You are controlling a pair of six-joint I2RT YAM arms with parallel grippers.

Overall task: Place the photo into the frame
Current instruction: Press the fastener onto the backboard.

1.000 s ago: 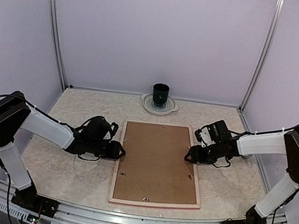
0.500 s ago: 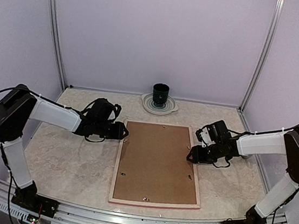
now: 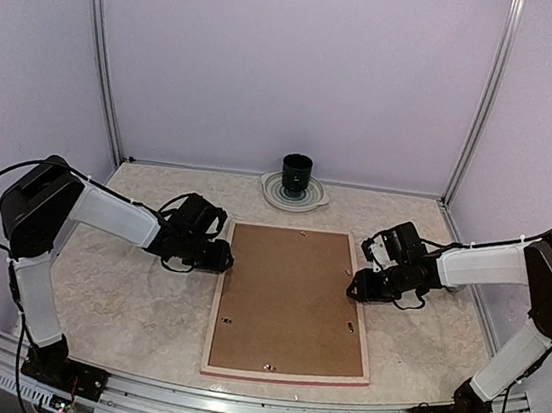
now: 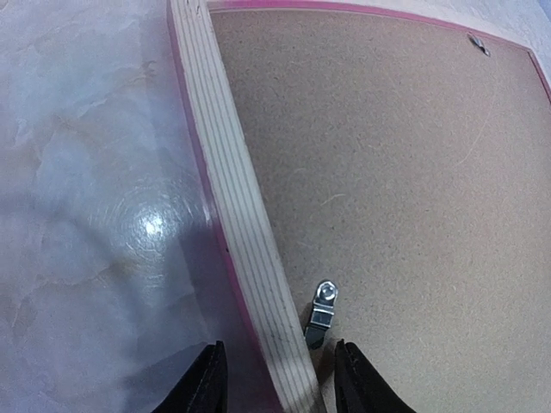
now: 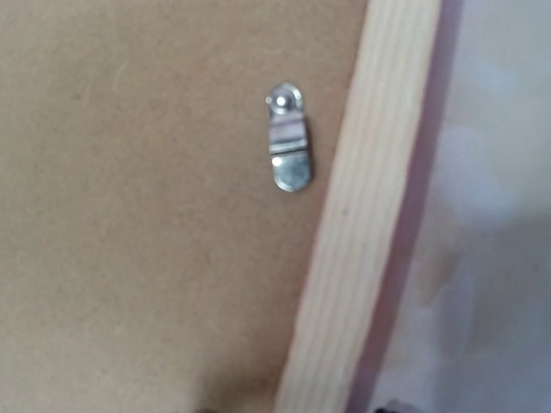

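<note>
The left gripper (image 4: 284,383) has its fingers (image 4: 211,383) spread, one either side of the left rim of the frame (image 4: 232,198) and clamped on nothing; a small metal clip (image 4: 322,311) sits just inside the rim between them. The right gripper (image 3: 355,285) hovers low at the frame's right rim above another clip (image 5: 288,146), and its fingers barely show, but they are parted. The frame lies flat in the middle of the table (image 3: 124,299), back side up, and the brown backing board (image 3: 285,298) fills it. Both clips lie along the rim rather than across it. The photo is nowhere in sight. It may be under the board; if not, I judge the backing has yet to come out and nearly the whole task remains. A dark cup (image 3: 297,169) on a plate (image 3: 269,194) stands at the far edge.
</note>
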